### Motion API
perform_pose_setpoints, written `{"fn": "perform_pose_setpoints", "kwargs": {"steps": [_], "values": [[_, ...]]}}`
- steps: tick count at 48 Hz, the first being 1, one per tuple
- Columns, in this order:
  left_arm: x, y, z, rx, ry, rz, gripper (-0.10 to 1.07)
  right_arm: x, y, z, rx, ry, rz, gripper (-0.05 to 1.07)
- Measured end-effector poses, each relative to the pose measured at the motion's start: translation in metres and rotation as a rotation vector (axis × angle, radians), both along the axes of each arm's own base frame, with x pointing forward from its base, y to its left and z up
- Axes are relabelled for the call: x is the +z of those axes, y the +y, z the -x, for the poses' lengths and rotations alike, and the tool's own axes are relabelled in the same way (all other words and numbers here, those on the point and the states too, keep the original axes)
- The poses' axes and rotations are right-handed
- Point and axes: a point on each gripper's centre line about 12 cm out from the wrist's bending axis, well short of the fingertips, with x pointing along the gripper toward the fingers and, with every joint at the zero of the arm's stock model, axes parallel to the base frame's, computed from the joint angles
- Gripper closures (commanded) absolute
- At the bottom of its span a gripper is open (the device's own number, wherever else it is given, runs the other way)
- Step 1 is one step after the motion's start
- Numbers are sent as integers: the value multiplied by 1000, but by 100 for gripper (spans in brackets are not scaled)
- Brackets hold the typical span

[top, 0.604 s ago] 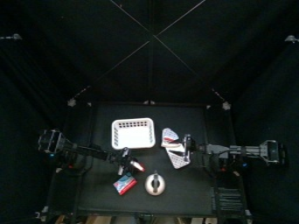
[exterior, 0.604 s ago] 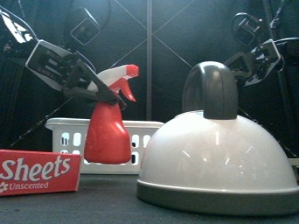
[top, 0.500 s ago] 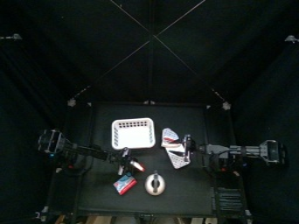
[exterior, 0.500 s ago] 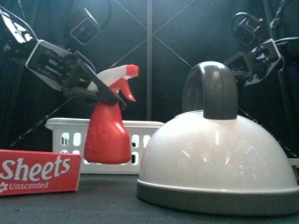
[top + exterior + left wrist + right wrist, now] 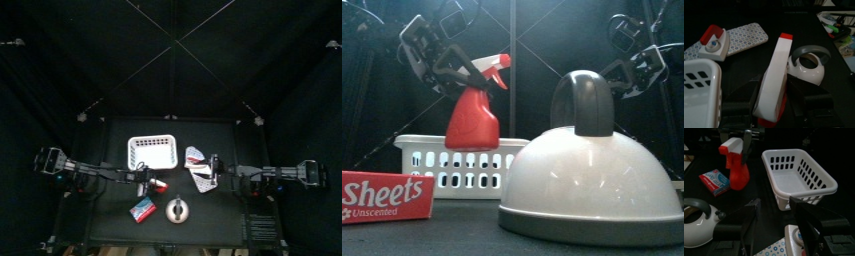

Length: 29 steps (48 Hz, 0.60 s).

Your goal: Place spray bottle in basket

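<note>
The left arm enters from the left side of the table in the top view and extends nearly level toward the centre. The left gripper is raised above the table, with its 2 jaws closed on the neck of the spray bottle, just below the white trigger head. In the front view the bottle hangs upright with its red body clear of the table surface, its base level with the rim of the basket behind it. In the top view the bottle lies just outside the basket's near edge, not over the basket interior. The left wrist view shows the bottle running lengthwise between the 2 jaws.

The right arm enters from the right and is held raised, with the right gripper hanging behind the grey-white kettle-shaped object. The right wrist view shows its 2 jaws spread apart with nothing between them; the basket and the lifted bottle are visible beyond.

Other items on the table: a flat red-and-blue packet at the front left, and a patterned toy ironing board with a toy iron on it just beside the basket's right side.
</note>
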Motion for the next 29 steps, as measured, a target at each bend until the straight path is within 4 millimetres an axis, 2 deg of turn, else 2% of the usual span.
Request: {"fn": "perform_pose_setpoints", "kwargs": {"steps": [7,14,24,29], "values": [[17,7,-3,63,35,84,42,0,0,0,1,3,2,17],[37,23,-4,101,-18,72,42,-1,0,0,1,5,2,17],[65,60,3,189,-148,20,43,-3,0,1,-1,17,2,17],[69,78,6,226,-215,-31,42,-3,0,1,-1,17,2,17]]}}
